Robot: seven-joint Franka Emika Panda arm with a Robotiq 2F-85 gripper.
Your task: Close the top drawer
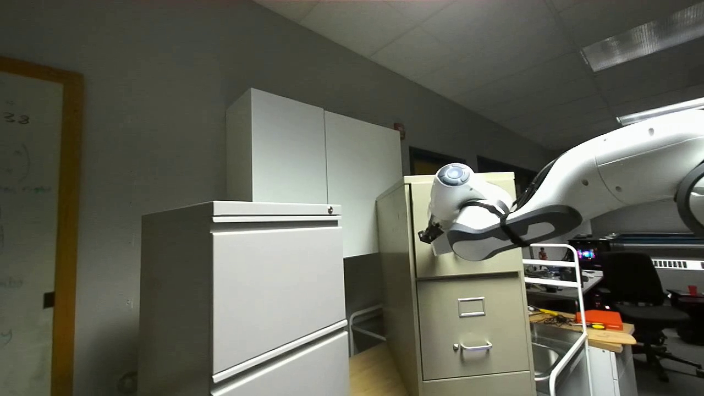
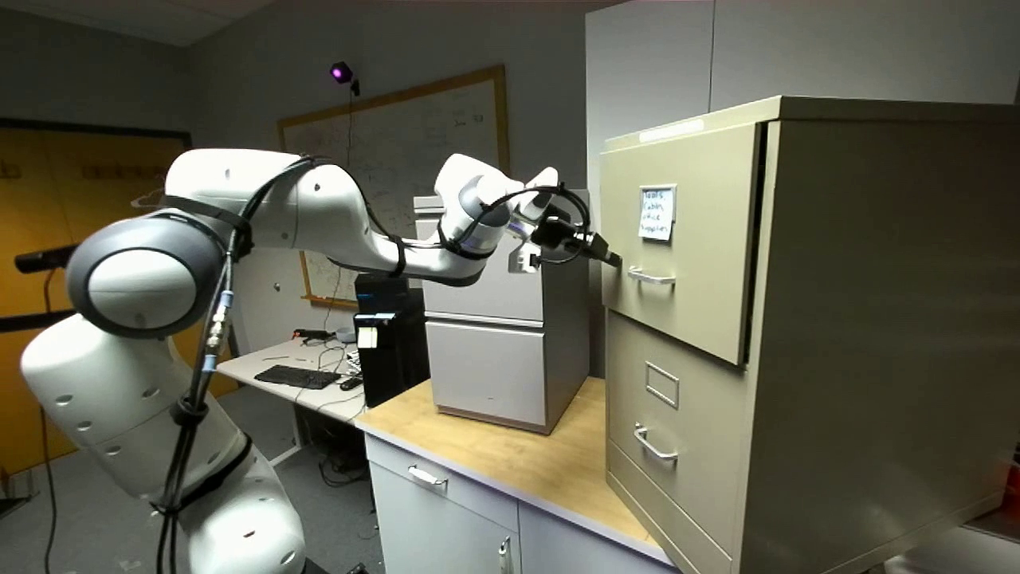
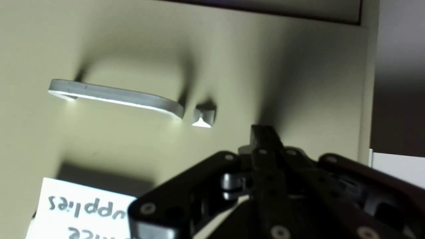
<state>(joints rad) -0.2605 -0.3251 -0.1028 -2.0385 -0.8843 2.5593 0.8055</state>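
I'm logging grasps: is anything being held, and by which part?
Nothing is held: the gripper is shut, close to the top drawer, apart from its handle.

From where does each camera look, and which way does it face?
In an exterior view: before the grey cabinet, tilted upward, facing it and the beige cabinet; part of the arm shows.
In an exterior view: beside the beige cabinet, facing the counter and whiteboard; the gripper and most of the arm show.
Wrist view: sits behind the gripper, facing the top drawer, upside down; its fingers show.
Both exterior views share both cabinets and the arm.
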